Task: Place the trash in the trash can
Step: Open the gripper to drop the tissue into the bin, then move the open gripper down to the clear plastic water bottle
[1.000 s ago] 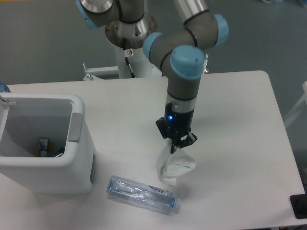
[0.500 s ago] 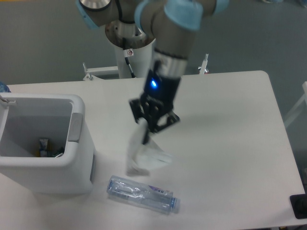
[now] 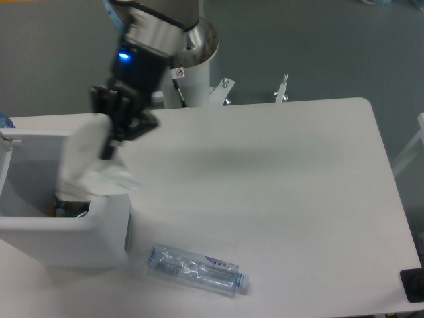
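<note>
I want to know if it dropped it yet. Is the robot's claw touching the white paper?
Touching. The camera view shows the gripper pinching the top of the paper wrapper, which hangs blurred above the trash can.

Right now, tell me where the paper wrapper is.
The paper wrapper hangs from the end effector at the left of the camera view, over the trash can's right rim.

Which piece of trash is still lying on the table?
The crushed clear plastic bottle; the crumpled white wrapper hangs from the gripper over the trash can.
</note>
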`<state>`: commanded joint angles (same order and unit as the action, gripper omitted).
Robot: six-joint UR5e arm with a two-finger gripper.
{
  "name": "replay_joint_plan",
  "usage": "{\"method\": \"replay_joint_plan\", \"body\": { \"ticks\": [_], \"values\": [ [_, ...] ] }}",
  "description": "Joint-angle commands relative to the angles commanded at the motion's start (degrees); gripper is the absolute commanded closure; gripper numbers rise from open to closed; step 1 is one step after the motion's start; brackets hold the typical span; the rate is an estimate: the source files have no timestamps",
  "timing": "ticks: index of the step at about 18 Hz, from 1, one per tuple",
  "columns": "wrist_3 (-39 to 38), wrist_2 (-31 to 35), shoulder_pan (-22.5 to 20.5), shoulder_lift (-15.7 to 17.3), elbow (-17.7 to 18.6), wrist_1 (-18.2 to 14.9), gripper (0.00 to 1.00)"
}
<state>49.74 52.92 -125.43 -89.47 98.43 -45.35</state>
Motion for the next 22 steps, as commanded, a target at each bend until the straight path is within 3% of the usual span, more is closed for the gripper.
{"method": "replay_joint_plan", "body": {
  "ticks": [1,2,3,7,11,16,22],
  "values": [
    [0.1,-0.1,1.2,-0.3,0.4,0.3,0.59],
    [0.4,-0.1,1.9,-0.2,0.6,0.4,0.37],
    [0.4,-0.1,2.0,-0.1,0.7,0.4,0.02],
    [0.4,0.0,2.0,0.2,0.8,0.4,0.00],
    [-0.2,0.0,-0.5,-1.1,-2.0,0.6,0.00],
    [3.6,0.0,-8.0,-7.0,-6.8,0.6,0.00],
    [13.2,0.4,-13.3,-14.5,-6.1,0.7,0.00]
  ]
}}
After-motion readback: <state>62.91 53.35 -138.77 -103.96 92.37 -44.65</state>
